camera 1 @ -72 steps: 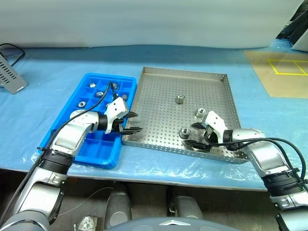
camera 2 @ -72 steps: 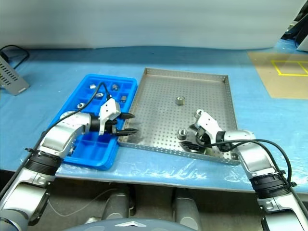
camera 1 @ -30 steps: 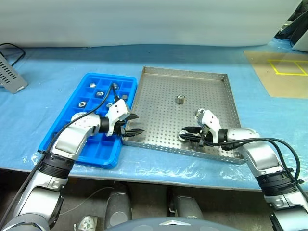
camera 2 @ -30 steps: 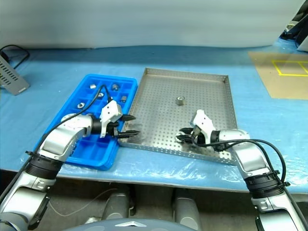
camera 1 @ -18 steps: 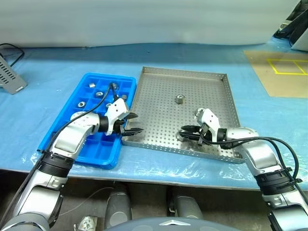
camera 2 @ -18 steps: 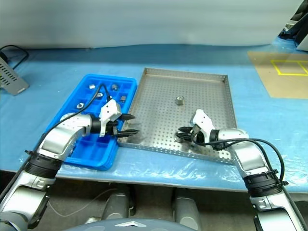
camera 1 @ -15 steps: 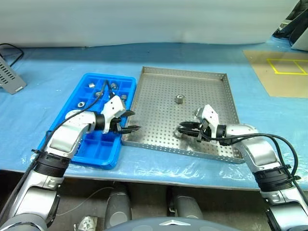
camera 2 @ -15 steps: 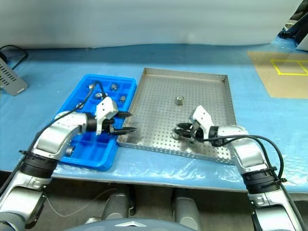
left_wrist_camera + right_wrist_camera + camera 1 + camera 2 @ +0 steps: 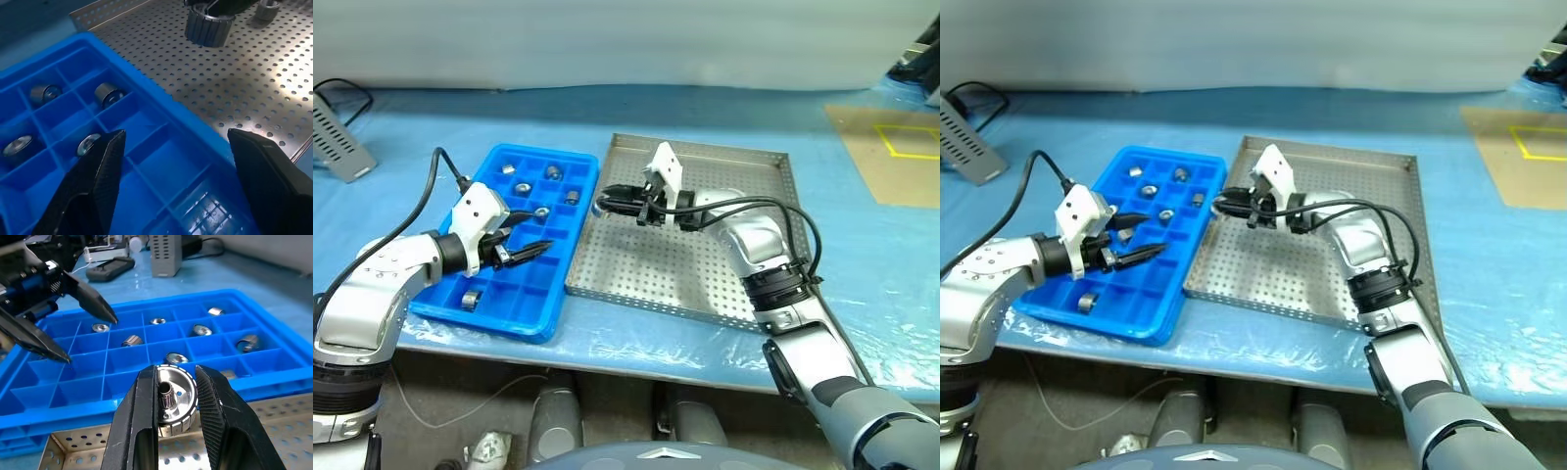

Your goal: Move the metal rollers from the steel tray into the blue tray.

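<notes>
Two arms are out, and from my left: my left gripper (image 9: pixel 527 232) hangs over the blue tray (image 9: pixel 450 294) with its fingers spread and nothing between them. Several metal rollers (image 9: pixel 522 187) already sit in that tray's compartments. Further right, my right gripper (image 9: pixel 610 205) is clamped on one roller (image 9: pixel 173 399) above the steel tray (image 9: pixel 646 279), near the edge beside the blue tray.

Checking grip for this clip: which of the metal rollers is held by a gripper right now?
The roller clamped between the right gripper fingers, raised by the steel tray's left edge; most others lie loose in blue tray compartments.
</notes>
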